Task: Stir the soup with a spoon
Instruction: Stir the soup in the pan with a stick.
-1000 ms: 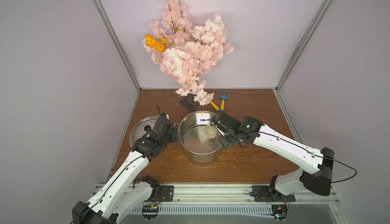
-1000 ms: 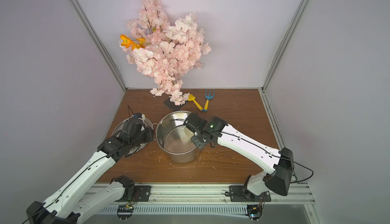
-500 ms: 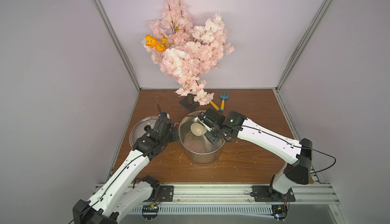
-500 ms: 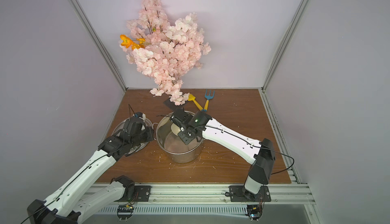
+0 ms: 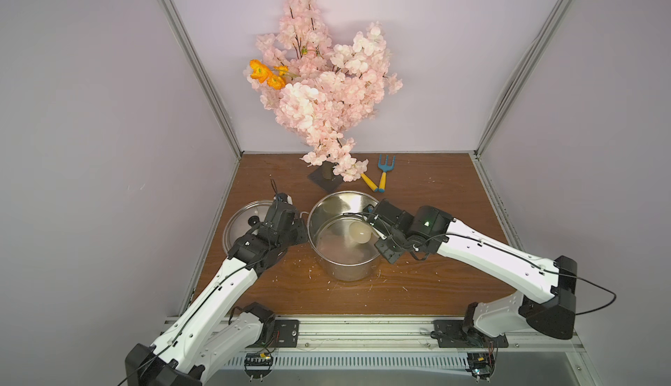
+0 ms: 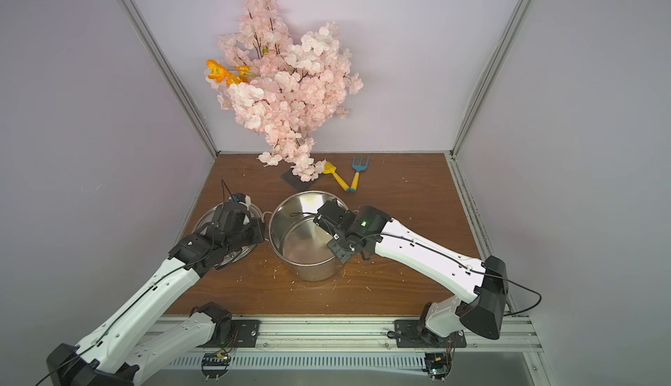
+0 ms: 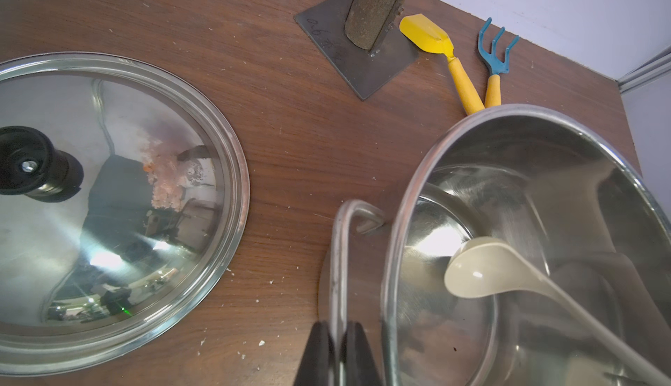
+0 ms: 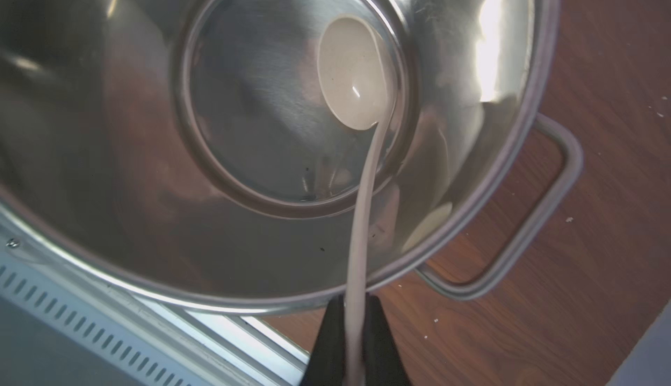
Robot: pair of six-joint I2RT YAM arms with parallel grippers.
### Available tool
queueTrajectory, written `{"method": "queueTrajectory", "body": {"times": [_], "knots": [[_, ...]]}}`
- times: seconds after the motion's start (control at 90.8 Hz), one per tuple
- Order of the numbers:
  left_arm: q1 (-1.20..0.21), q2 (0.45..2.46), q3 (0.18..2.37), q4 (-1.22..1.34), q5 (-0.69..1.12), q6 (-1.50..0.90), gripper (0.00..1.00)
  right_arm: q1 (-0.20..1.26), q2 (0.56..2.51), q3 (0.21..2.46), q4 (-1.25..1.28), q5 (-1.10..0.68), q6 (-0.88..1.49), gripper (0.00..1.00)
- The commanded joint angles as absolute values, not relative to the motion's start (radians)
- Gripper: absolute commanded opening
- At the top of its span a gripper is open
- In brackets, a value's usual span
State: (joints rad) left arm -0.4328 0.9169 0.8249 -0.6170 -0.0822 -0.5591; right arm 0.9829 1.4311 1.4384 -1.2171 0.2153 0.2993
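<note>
The right gripper (image 8: 356, 306) pinches the spoon (image 8: 365, 191) by its handle. The bowl sits deep in the pot (image 5: 348, 273), mid-frame in a top view, perhaps touching bottom. The left gripper (image 7: 338, 333) clamps the pot handle (image 7: 338, 257) on the pot's frame-left side.

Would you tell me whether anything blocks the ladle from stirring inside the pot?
Nothing visible does: the lid lies beside the pot, and the ladle, held by the right gripper, already has its bowl inside.

Ladle (image 5: 359, 236) in pot (image 5: 350, 271); lid (image 5: 238, 228) left of pot; fork (image 5: 384, 173) and trowel (image 6: 336, 177) behind pot.
</note>
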Motion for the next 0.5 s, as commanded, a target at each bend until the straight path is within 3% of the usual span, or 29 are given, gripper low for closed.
{"method": "queueTrajectory", "body": {"times": [0.0,0.286,0.484], "knots": [[-0.431,0.913,0.824,-0.65,-0.083,-0.55,0.01,0.95,1.438,1.462,-1.198,0.25,0.29,0.0],[-0.431,0.906,0.797,-0.641,-0.072,-0.557,0.01,0.939,1.658,1.738,-1.204,0.181,0.238,0.0],[-0.431,0.918,0.794,-0.632,-0.066,-0.554,0.01,1.027,1.74,1.832,-1.216,0.118,0.225,0.0]]}}
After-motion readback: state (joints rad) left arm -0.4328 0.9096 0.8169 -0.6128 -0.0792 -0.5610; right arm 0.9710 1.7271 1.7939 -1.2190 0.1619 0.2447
